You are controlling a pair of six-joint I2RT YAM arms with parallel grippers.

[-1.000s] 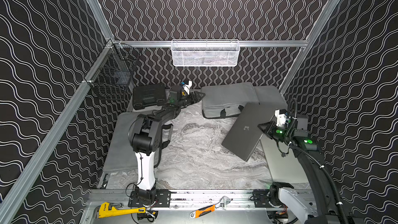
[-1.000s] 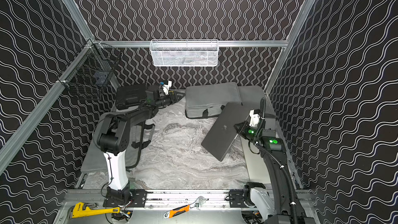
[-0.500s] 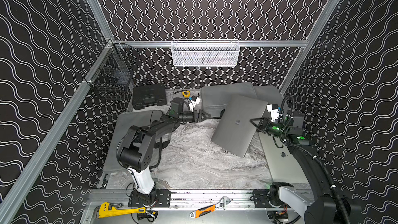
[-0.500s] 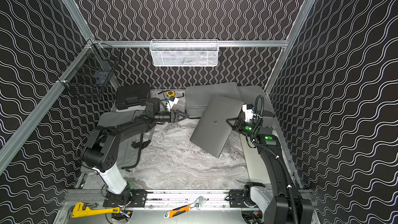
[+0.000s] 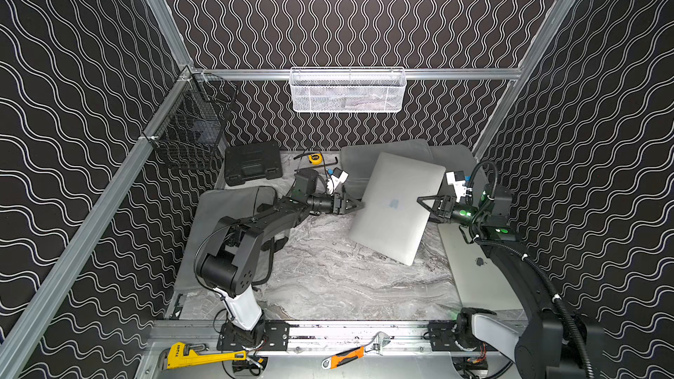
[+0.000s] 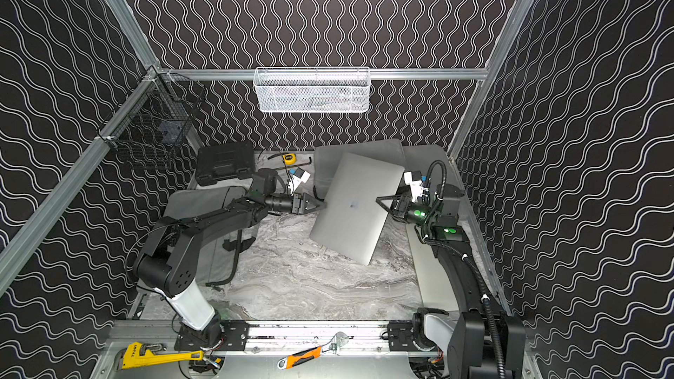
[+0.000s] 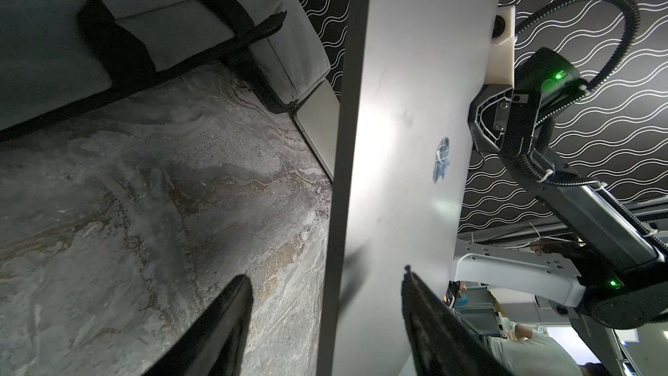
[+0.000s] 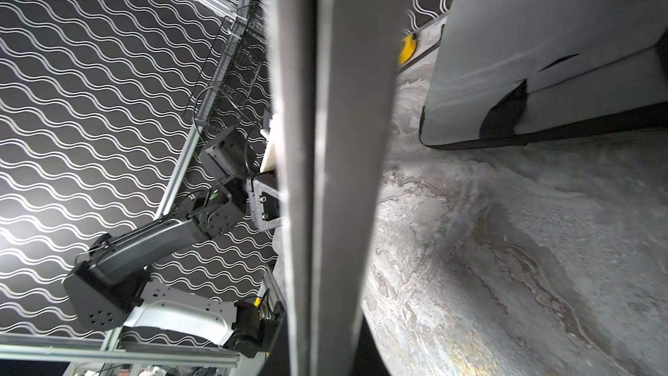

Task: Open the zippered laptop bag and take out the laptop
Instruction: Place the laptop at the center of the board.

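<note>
Closed silver laptop (image 5: 395, 209), faint logo on its lid, held steeply tilted, right edge pinched in the right gripper (image 5: 423, 201), left edge between the left gripper's (image 5: 359, 205) spread jaws, grey black-trimmed laptop bag (image 5: 359, 162) flat just beyond both.

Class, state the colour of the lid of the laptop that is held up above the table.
Silver-grey, plain apart from a small logo; the laptop shows best in a top view.

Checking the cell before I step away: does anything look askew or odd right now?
Yes. The laptop hangs tilted above the table, pinched at one edge by the right hand alone, its lower corner well clear of the surface. The left hand is open astride the opposite edge, not gripping.
</note>
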